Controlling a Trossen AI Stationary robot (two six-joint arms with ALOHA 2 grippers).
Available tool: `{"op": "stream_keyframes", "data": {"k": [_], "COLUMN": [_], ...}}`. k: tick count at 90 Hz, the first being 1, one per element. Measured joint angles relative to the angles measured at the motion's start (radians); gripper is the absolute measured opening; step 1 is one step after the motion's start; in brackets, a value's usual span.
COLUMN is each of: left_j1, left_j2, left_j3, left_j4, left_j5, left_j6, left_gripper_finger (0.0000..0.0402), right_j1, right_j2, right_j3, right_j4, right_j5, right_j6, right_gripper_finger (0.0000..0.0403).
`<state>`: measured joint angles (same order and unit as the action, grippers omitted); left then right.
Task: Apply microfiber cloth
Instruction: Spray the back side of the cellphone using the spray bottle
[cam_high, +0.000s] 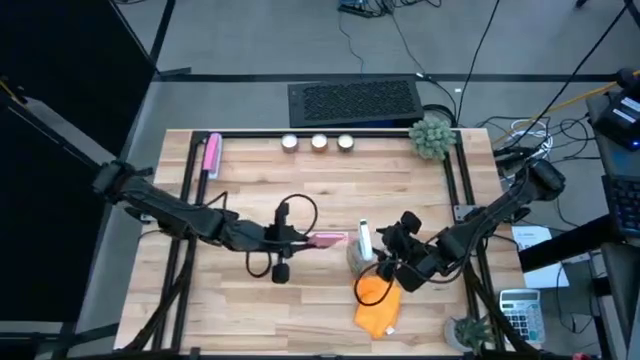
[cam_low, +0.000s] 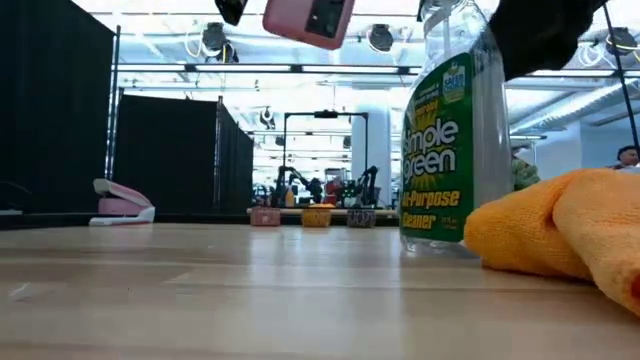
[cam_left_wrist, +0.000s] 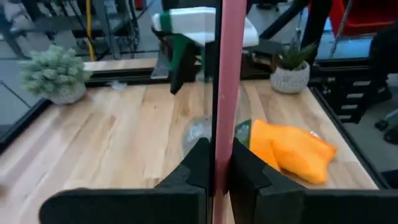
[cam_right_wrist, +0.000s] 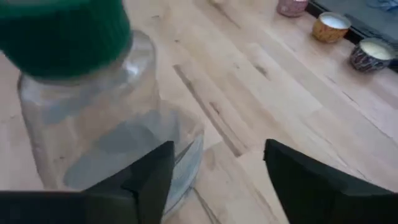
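The table (cam_high: 300, 200) was pale wood with a smooth matt grain. Beside the clear glossy plastic spray bottle (cam_low: 445, 140), the orange microfiber cloth (cam_low: 560, 235) looked soft, matt and finely napped.

Bottle (cam_low: 447, 130) label: you can read "Simple Green" and "All-Purpose Cleaner".
Elsewhere: you'll find no other text you can read.

- Cloth (cam_high: 377, 302) on table (cam_high: 250, 190), near front edge, just beside bottle (cam_high: 362, 250).
- Phone (cam_high: 325, 240) held above table by left gripper (cam_high: 300, 238), left of bottle.
- Right gripper (cam_high: 392, 262) just right of bottle, above cloth.
- Three candles (cam_high: 318, 142) along back edge.
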<state>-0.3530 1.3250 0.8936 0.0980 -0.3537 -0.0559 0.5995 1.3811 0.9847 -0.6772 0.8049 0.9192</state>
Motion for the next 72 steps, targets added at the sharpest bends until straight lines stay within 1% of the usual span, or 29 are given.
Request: {"op": "stream_keyframes", "data": {"k": [10,18,23,28,36,43,47,52,62,72], "left_j1": [-0.004,-0.01,-0.01,-0.01,-0.01,-0.01,-0.01,-0.01,-0.01,-0.014], "left_j2": [-0.011,-0.011,-0.011,-0.011,-0.011,-0.011,-0.011,-0.011,-0.011,-0.011], "left_j3": [0.0,0.0,0.0,0.0,0.0,0.0,0.0,0.0,0.0,0.0], "left_j4": [-0.013,-0.024,-0.036,-0.036,-0.035,-0.035,-0.035,-0.037,-0.053,-0.069], "left_j5": [-0.016,-0.019,-0.022,-0.022,-0.022,-0.022,-0.022,-0.022,-0.022,-0.022], "left_j6": [0.011,0.011,0.011,0.011,0.011,0.013,0.018,0.018,0.018,0.025], "left_gripper_finger": [0.0009,0.0009,0.0009,0.0009,0.0009,0.0009,0.0009,0.0009,0.0009,0.0009], "right_j1": [0.001,0.01,0.017,0.019,0.018,0.034,0.059,0.098,0.154,0.259], "right_j2": [0.0,0.0,0.0,0.0,0.0,0.0,0.0,-0.001,-0.045,-0.134], "right_j3": [0.056,0.105,0.14,0.172,0.212,0.234,0.237,0.237,0.221,0.127], "right_j4": [-0.102,-0.194,-0.224,-0.251,-0.245,-0.246,-0.225,-0.212,-0.287,-0.308], "right_j5": [-0.001,-0.003,-0.039,-0.106,-0.246,-0.274,-0.262,-0.198,-0.079,0.105], "right_j6": [0.041,0.044,0.014,-0.016,-0.012,0.002,-0.033,-0.041,0.088,0.236], "right_gripper_finger": [0.0321,0.0369,0.039,0.0393,0.0376,0.0366,0.0363,0.0362,0.0362,0.0362]}}
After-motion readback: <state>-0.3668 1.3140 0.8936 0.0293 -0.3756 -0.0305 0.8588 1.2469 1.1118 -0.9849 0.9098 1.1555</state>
